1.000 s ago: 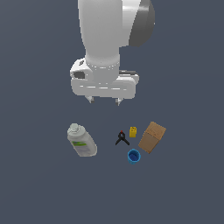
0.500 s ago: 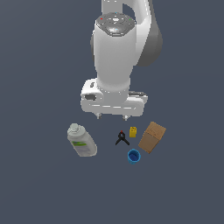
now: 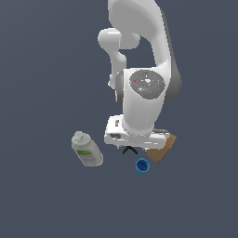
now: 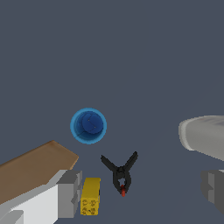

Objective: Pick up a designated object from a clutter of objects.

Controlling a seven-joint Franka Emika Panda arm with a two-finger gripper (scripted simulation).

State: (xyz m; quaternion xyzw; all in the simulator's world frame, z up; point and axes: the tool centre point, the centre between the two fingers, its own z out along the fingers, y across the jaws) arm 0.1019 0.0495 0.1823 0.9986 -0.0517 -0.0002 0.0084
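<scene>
The blue cup [image 4: 88,126] sits upright just ahead of the gripper [image 4: 140,188] — off its centreline, toward the brown box [image 4: 33,168] side — fingers spread, empty.

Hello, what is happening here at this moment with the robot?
A simulated Panda arm is working above a small clutter on a grey surface. Its gripper is open and holds nothing, with a black clamp and a yellow block between its fingers. The blue cup it should pick up stands untouched beside the brown box. A whitish bottle lies apart.
</scene>
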